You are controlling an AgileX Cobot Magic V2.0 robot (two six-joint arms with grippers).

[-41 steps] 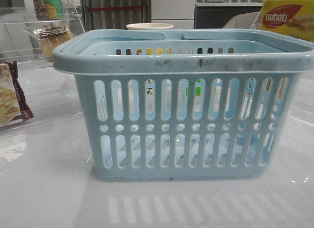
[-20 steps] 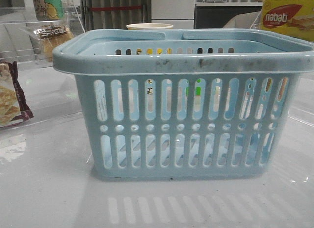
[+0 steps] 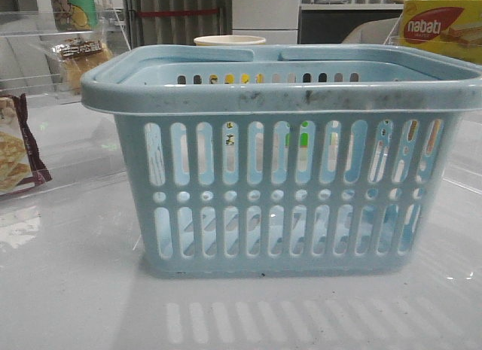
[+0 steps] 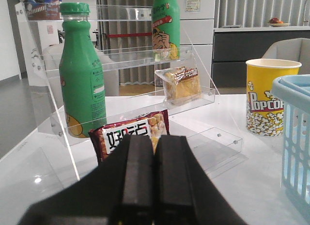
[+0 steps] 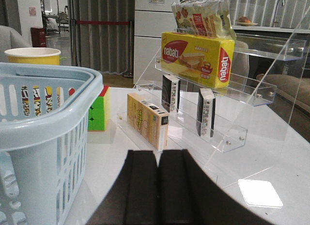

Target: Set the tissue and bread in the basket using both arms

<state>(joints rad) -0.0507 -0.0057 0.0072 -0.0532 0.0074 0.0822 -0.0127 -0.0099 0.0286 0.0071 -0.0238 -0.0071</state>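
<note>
The light blue basket [image 3: 282, 162] stands in the middle of the table; its inside floor looks bare through the slots. The bread [image 4: 181, 83] lies on a clear shelf step beyond my left gripper [image 4: 154, 138], which is shut and empty; it also shows in the front view [image 3: 79, 56]. The tissue [image 5: 207, 112], a small nearly black pack, stands on edge on a clear shelf beyond my right gripper [image 5: 158, 155], which is shut and empty. A second like pack [image 5: 170, 93] stands beside it. Neither gripper shows in the front view.
Left side: two green bottles [image 4: 82, 75], a maroon-edged cracker packet [image 4: 131, 133] and a popcorn cup [image 4: 266, 97]. Right side: a yellow Nabati box [image 5: 198, 58], a tan box [image 5: 147, 119], a colour cube [image 5: 99, 109] and the basket's rim [image 5: 48, 123].
</note>
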